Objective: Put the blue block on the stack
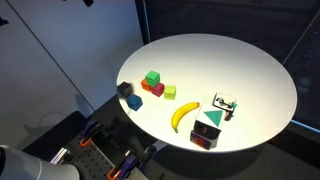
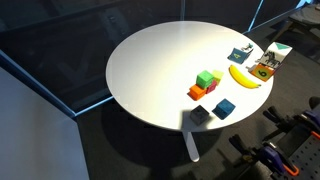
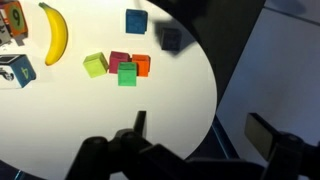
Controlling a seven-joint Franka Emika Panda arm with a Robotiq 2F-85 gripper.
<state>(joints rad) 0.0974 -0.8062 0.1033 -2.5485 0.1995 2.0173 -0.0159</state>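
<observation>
The blue block [image 1: 135, 101] sits on the round white table [image 1: 240, 70] near its edge, beside a grey cube [image 1: 125, 89]. It also shows in the other exterior view [image 2: 224, 107] and in the wrist view [image 3: 136, 21]. The stack [image 1: 152, 79] is a bright green cube over red, with a yellow-green cube [image 1: 169, 92] next to it. The stack also shows in an exterior view [image 2: 207, 79] and in the wrist view [image 3: 127, 73]. My gripper [image 3: 203, 130] is open and empty, high above the table's edge and well apart from the blocks. It is out of both exterior views.
A banana [image 1: 183, 115] lies near the blocks. A pile with a green triangle printed on its white top over red and black [image 1: 207, 130] stands at the table's edge. A small white and black object [image 1: 224, 104] sits beyond it. Dark floor surrounds the table.
</observation>
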